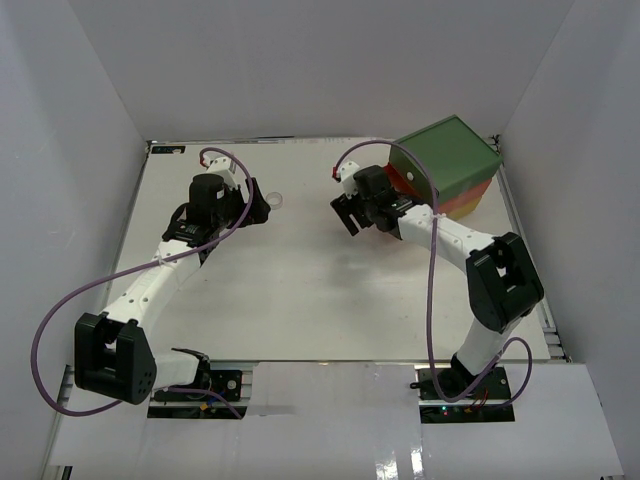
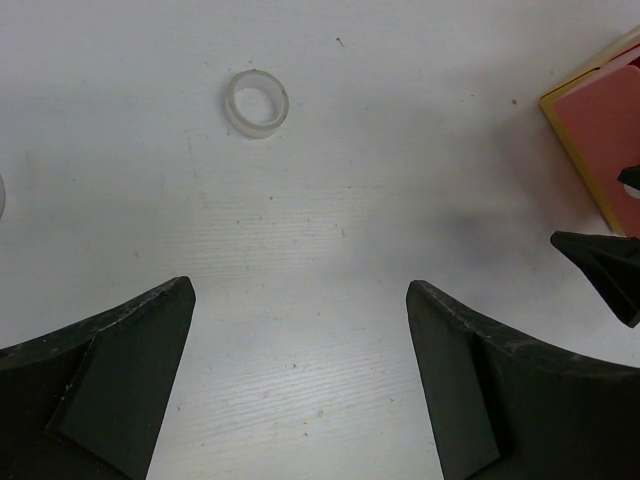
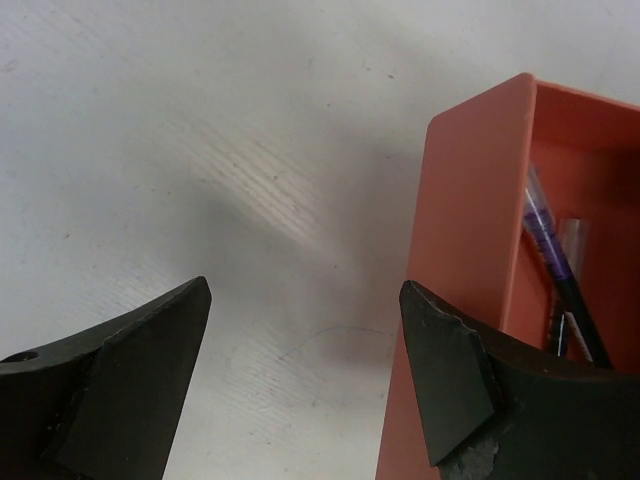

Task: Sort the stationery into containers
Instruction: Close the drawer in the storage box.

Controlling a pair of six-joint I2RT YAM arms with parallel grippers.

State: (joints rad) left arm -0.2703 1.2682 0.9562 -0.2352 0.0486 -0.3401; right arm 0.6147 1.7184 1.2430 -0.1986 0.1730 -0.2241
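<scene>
A small clear tape roll lies flat on the white table, ahead of my left gripper, which is open and empty. It shows in the top view just right of the left gripper. The chest stands at the back right, green on top. Its orange-red drawer is pulled out and holds thin pens. My right gripper is open and empty, its right finger close beside the drawer's outer wall. In the top view it is left of the chest. No markers or beige roll show.
White walls enclose the table on three sides. The orange drawer front and a right-gripper fingertip show at the right of the left wrist view. A pale curved edge sits at that view's left border.
</scene>
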